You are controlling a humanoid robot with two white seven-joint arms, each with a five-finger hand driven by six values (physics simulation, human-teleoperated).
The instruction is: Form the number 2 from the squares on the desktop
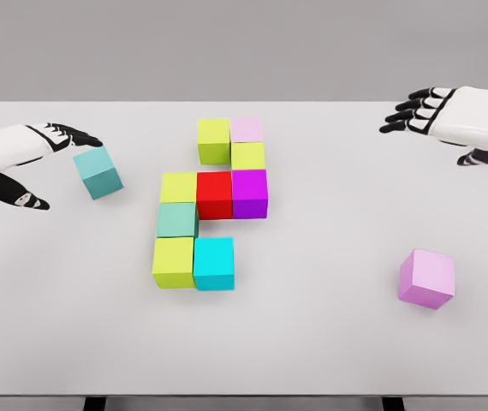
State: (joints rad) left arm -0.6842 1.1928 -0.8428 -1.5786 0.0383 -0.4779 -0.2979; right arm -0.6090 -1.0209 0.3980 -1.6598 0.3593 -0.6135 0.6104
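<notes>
On white desk [330, 342], 11 cubes: 9 joined [212, 205], 2 loose.

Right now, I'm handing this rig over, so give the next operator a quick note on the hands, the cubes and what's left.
Left hand: open, fingertips at the tilted teal cube left of the build; not clearly gripping it.
Right hand: open, hovering at the far right, holding nothing.
Done: nine cubes joined mid-table, from the yellow-green cube and pale pink cube on top down to the cyan cube.
Left: place the teal cube and the loose pink cube at front right to finish the 2.
</notes>
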